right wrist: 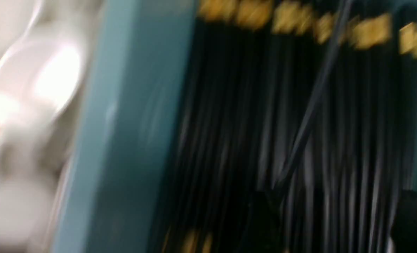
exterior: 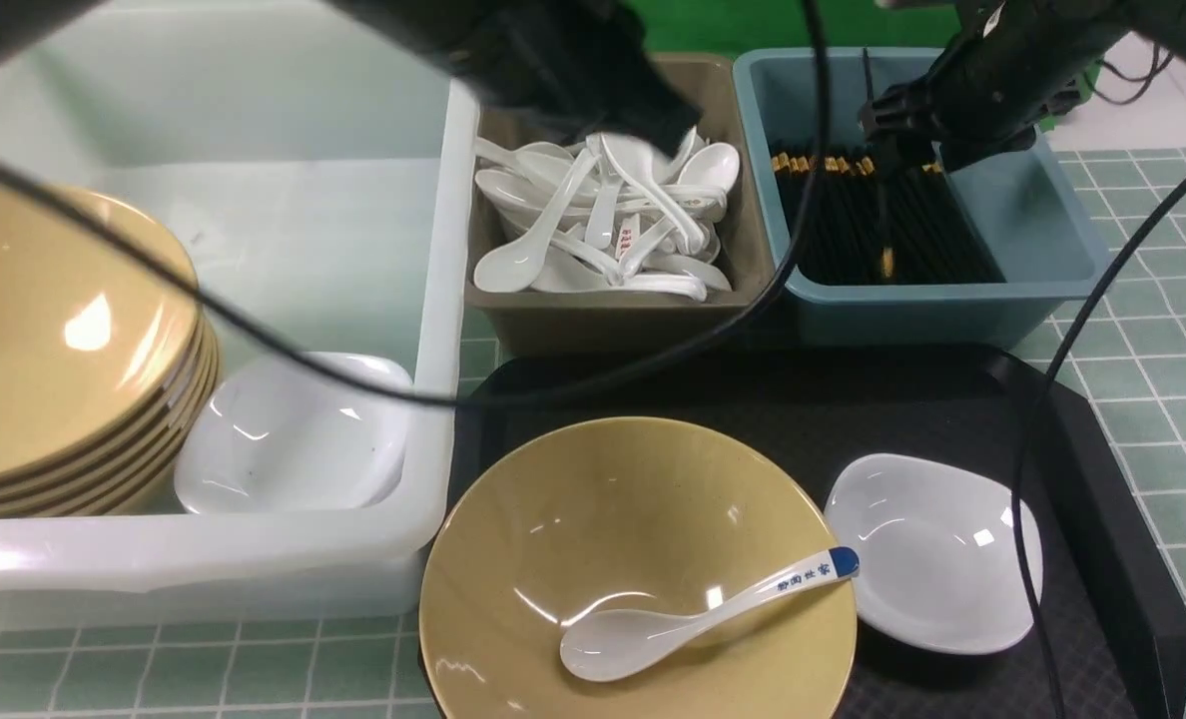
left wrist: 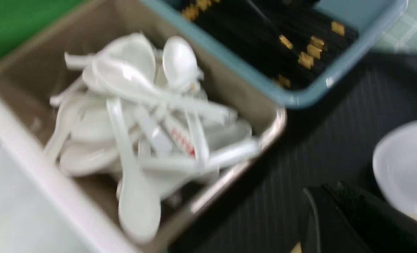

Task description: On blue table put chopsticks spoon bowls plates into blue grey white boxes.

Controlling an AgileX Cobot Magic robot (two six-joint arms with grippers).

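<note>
Although blur smears both wrist views, the front view is sharp. On the pale green gridded desk a black tray lies at the near edge. A wide, glossy mustard-tan bowl fills the tray's near left corner. Inside it rests the spoon, white and glossy, its blue-tipped handle with blue characters lying over the bowl's right rim. Just beside it, toward the tray's right edge, sits a small white rounded-square dish.

Along the desk's left side stands the translucent white tub. It holds a tilted stack of tan bowls and, touching it, another white dish. Beyond the tray's far edge the grey-brown bin is heaped with white spoons. Next to it, on the right, the dusty blue bin holds the chopsticks, thin black sticks with gold bands. Most lie side by side, and one slants across the rest.

The left tool, a dark blur over the grey-brown bin, is pressed together. The right tool hangs over the blue bin; its wrist view shows two dark fingertips spread apart above the sticks, pinching nothing.
</note>
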